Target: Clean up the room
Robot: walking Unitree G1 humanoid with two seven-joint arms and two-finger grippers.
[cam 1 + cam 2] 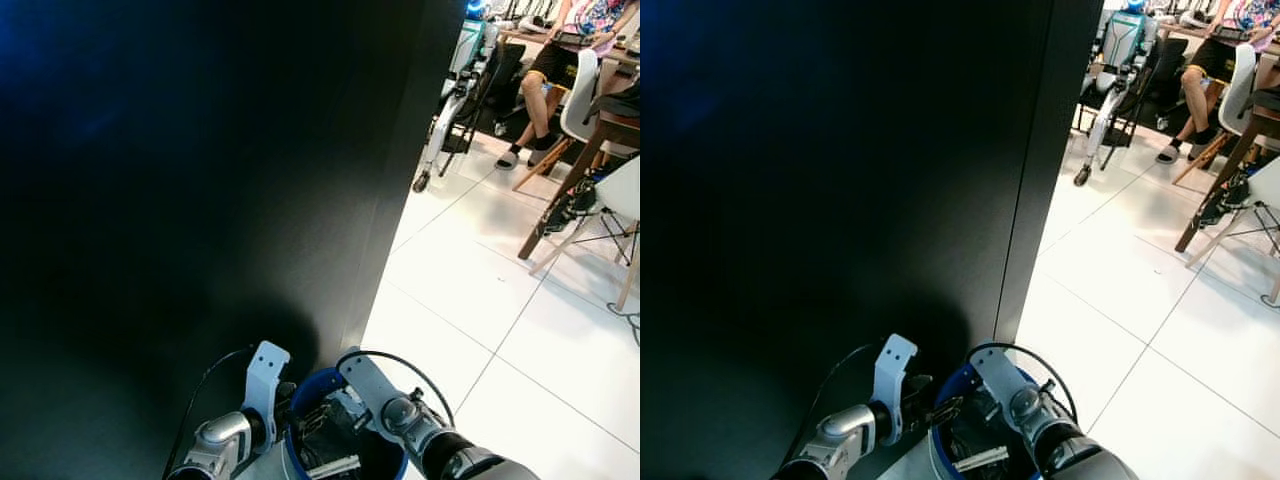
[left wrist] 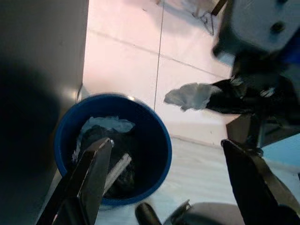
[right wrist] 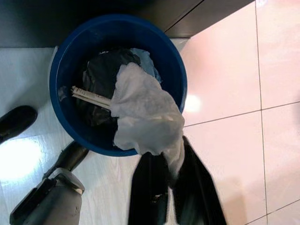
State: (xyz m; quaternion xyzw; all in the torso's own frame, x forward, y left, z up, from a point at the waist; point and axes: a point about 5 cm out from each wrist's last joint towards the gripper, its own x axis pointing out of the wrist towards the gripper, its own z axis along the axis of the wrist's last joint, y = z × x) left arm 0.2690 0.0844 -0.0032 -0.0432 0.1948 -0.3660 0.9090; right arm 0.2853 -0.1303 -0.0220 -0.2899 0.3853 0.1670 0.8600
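A blue round bin [image 3: 63, 56] stands on the floor against a black panel, with a black bag, pale paper and a white strip inside. My right gripper [image 3: 168, 157] hangs above the bin's rim, shut on a crumpled white tissue [image 3: 145, 112] that droops over the opening. In the left wrist view the same tissue [image 2: 190, 96] sticks out from the right gripper's black fingers [image 2: 234, 96]. My left gripper [image 2: 166, 145] is open above the bin [image 2: 159, 140], nothing between its fingers. In the eye views both arms reach down to the bin [image 1: 303, 392] at the bottom edge.
A tall black panel [image 1: 200, 200] covers the left. White tiled floor [image 1: 480, 300] stretches to the right. At the far right are a seated person [image 1: 560, 60], white chairs [image 1: 580, 95], a wooden table leg [image 1: 565, 195] and another white robot [image 1: 450, 110].
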